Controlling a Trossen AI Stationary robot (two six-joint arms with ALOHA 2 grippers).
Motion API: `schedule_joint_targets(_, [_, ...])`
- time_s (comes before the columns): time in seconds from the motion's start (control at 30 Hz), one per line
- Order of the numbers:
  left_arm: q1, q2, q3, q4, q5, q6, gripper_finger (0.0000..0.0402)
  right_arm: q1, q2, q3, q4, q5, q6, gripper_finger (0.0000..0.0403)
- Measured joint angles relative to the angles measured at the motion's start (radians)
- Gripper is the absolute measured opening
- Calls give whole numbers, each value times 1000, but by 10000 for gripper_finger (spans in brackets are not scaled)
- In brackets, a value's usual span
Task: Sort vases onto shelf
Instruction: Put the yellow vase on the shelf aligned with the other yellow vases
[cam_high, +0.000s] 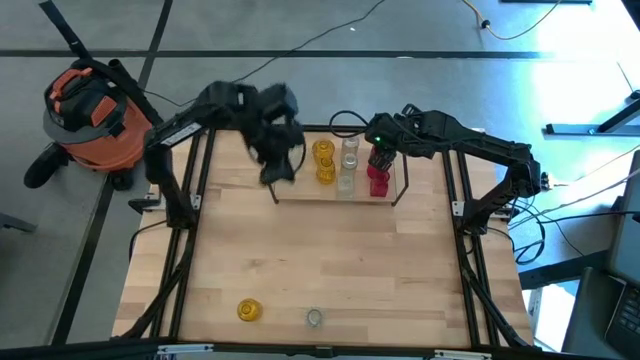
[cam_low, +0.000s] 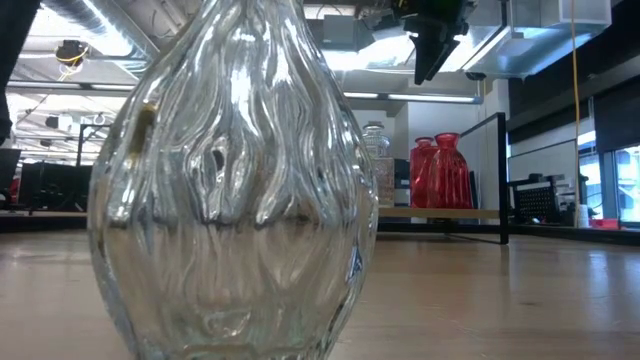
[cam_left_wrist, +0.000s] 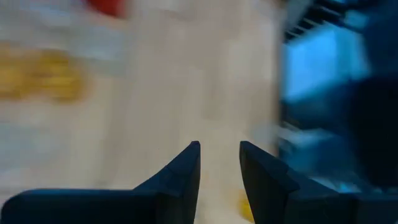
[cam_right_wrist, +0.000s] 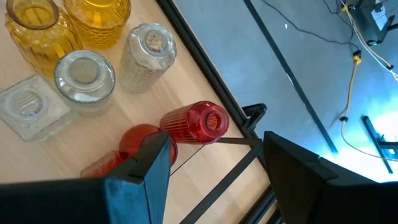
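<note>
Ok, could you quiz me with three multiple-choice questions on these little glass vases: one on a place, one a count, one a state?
1. The right gripper hangs:
A. over the red ribbed glass vases on the light-wood wire-framed shelf
B. beside an orange vacuum
C. over the floor

2. Vases standing off the shelf:
A. none
B. two
C. five

3. The right gripper's fingers are:
A. shut on a vase
B. shut, empty
C. open, empty

Answers:
1 A: the red vases show right below its fingers.
2 B: one yellow glass vase and one clear glass vase.
3 C: a wide gap with nothing in it.
</note>
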Motion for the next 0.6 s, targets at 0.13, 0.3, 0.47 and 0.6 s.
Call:
schedule_joint_targets(0.13, [-143, -51, -104, 0, 99, -8, 106, 0, 0, 0, 2, 3, -9, 211])
schedule_joint_targets(0.3, [-346, -116, -325, 22, 99, -104, 106, 0, 0, 0, 3, 9, -9, 211])
schedule_joint_targets(0.47, [-540, -138, -607, 194, 52, -183, 106, 0, 0, 0, 42, 10, -30, 211])
schedule_joint_targets(0.6, [-553, -285, -793, 503, 3, -351, 105, 0, 0, 0, 62, 8, -38, 211])
